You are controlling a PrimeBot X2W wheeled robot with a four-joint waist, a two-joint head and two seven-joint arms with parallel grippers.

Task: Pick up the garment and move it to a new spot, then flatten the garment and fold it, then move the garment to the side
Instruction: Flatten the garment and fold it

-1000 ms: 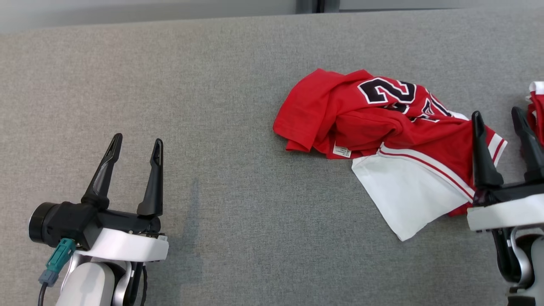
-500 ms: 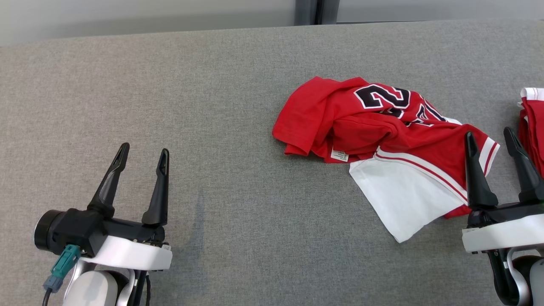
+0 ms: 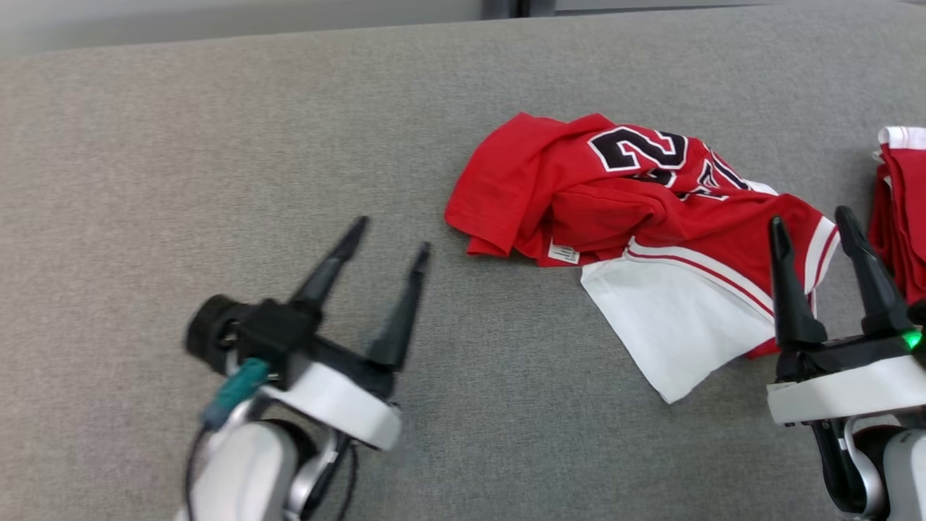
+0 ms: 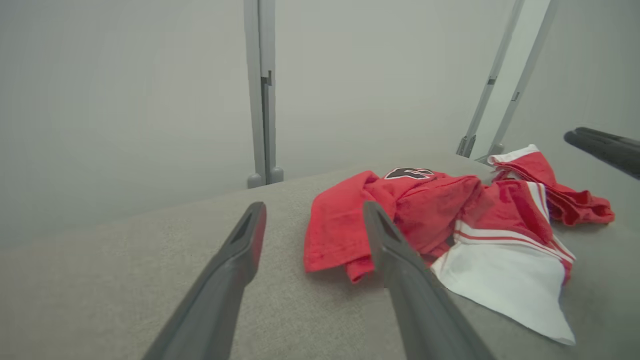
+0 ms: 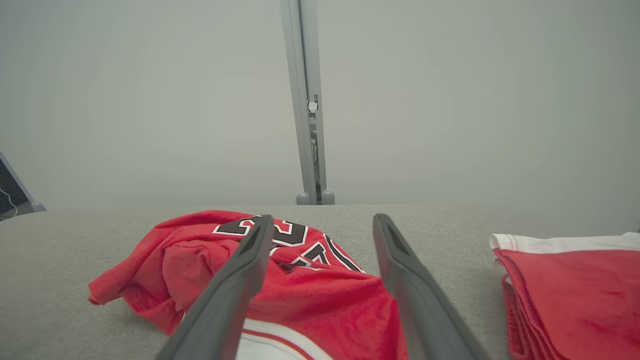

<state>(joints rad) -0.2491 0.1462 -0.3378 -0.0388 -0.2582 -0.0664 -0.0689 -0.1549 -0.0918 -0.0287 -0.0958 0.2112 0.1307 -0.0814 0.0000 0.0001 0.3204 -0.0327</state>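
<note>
The garment (image 3: 636, 217) lies crumpled on the grey table, red with a white sleeve spread toward me, a black number print on top and a small white label at its near edge. My left gripper (image 3: 391, 234) is open just left of it, fingers pointing at its left hem, a short gap away. The left wrist view shows the garment (image 4: 425, 210) straight ahead of that gripper (image 4: 314, 207). My right gripper (image 3: 809, 217) is open at the garment's right end, its left finger over the striped trim. From the right wrist, that gripper (image 5: 322, 220) hangs above the garment (image 5: 200, 260).
A second red and white cloth (image 3: 901, 202) lies in a neat pile at the table's right edge, close to my right gripper; it also shows as a pile (image 5: 575, 285) in the right wrist view. The grey table (image 3: 217, 145) stretches bare to the left. A pale wall with a metal post (image 5: 307, 100) stands behind.
My left arm has swung right and forward, bringing its open gripper close to the garment's left hem. The head camera shifted slightly. The right gripper and garment stay put.
</note>
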